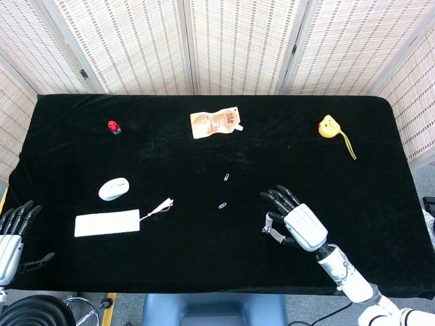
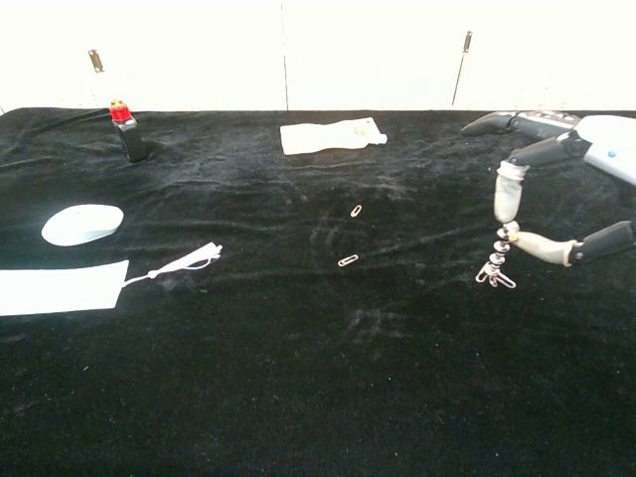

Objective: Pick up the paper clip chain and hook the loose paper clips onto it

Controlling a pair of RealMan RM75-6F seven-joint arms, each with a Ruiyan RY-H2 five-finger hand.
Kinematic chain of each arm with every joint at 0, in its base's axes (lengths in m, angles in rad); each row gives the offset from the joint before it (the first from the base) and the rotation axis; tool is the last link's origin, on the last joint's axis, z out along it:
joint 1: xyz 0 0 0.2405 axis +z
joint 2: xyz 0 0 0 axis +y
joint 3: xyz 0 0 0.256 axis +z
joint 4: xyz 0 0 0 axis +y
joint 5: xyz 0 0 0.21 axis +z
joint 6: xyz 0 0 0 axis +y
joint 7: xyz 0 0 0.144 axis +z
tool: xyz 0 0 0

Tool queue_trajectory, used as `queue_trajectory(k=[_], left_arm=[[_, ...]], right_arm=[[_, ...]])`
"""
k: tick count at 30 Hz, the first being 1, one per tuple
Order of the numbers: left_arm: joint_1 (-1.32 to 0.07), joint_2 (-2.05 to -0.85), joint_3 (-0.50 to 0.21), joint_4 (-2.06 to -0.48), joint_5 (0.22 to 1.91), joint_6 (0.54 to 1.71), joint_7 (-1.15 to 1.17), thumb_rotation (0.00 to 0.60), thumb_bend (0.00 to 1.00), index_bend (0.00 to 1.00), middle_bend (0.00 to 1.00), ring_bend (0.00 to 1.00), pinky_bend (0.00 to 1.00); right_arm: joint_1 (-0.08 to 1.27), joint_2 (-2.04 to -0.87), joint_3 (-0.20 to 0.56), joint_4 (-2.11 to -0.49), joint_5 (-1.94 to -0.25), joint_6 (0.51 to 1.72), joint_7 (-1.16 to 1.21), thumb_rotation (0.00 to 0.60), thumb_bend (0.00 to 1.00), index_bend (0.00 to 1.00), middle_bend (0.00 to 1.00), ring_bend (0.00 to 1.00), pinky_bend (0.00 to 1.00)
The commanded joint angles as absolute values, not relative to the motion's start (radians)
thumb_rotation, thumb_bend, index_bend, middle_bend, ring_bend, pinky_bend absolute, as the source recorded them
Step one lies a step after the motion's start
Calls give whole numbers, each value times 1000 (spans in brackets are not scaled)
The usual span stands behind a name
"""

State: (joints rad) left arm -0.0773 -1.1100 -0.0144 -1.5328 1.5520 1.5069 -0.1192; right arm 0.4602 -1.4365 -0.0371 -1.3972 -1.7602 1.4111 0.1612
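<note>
Black cloth covered the counter (image 1: pixel 81 272), and on it we found the two loose paper clips (image 1: pixel 222 205) lying near the middle, one a little farther from the front edge than the other, apart from each other and untouched.

Our right hand (image 1: pixel 293 219) was over the counter toward the front edge, right of centre, and it pinched the top of the paper clip chain (image 2: pixel 496 263) between the thumb and one finger while the other fingers (image 2: pixel 497 121) reached forward, spread. The chain hung down from the pinch (in the chest view its lowest clips fanned out close above the cloth; we could not tell whether they touched it). The chain was to the right of the loose clips, well apart from them.

Our left hand (image 1: pixel 12 234) was at the front left corner, just inside the counter's edge, its fingers apart and holding nothing.

Elsewhere we noted a white mouse (image 1: pixel 113 188) and a white card with a tassel (image 1: pixel 107 223) near the left front, a small red-capped bottle (image 1: pixel 113 127) toward the back left, an orange pouch (image 1: pixel 217 123) at the back centre, and a yellow tape measure (image 1: pixel 329 126) toward the back right.
</note>
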Motion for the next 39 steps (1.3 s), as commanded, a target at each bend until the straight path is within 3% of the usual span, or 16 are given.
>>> queue_trajectory(k=[1,39], left_arm=[[-81,-1113,-13,-1533,1549,1498,-112,600,69,0,0,0,0],[-173,-1139,-20,-1520,1526,1353,-40,600,69,0,0,0,0]], right_arm=[[452,-1427,-39,-1401,-1766,1424,164,600,479,921,133,86,0],[274,-1353,-58,-1334,-1760,1612,207,600,481,921,137,89,0]])
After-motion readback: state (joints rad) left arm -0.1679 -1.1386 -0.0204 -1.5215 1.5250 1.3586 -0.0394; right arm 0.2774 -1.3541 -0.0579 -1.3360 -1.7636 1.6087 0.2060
